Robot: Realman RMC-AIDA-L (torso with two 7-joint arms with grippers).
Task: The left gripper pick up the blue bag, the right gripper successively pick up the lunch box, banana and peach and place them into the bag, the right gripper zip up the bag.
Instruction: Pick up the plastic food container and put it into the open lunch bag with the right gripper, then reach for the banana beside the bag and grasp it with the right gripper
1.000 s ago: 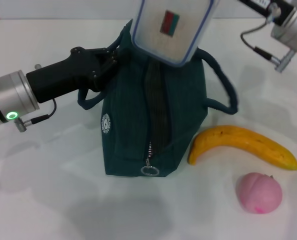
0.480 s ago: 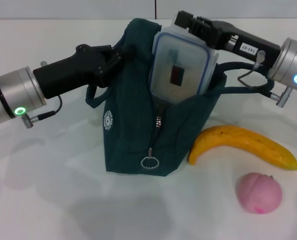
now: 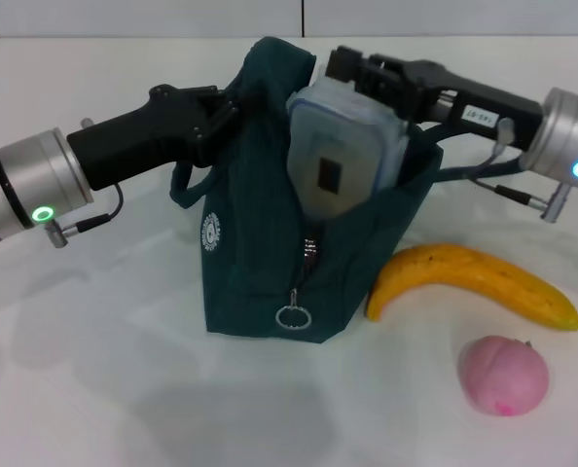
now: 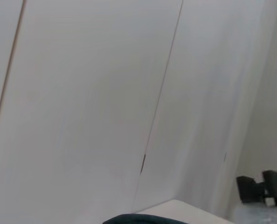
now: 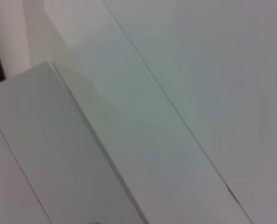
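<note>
The dark blue-green bag [image 3: 260,263] stands open at the table's middle. My left gripper [image 3: 216,112] is shut on its left top edge and holds it up. My right gripper [image 3: 352,73] is shut on the clear lunch box [image 3: 343,156], which stands on end, tilted, with its lower part inside the bag's mouth. The banana [image 3: 474,280] lies on the table right of the bag. The pink peach [image 3: 504,375] lies in front of the banana. The zip pull ring [image 3: 290,317] hangs on the bag's front. The wrist views show mostly wall; the left one catches a strip of the bag [image 4: 143,219], my right gripper's fingers and the lunch box's edge.
The white table [image 3: 94,389] carries nothing else. A bag handle strap [image 3: 464,175] loops out toward my right arm.
My right gripper has pushed the lunch box lower into the bag's mouth and turned it more upright. The left gripper has kept the bag held open.
</note>
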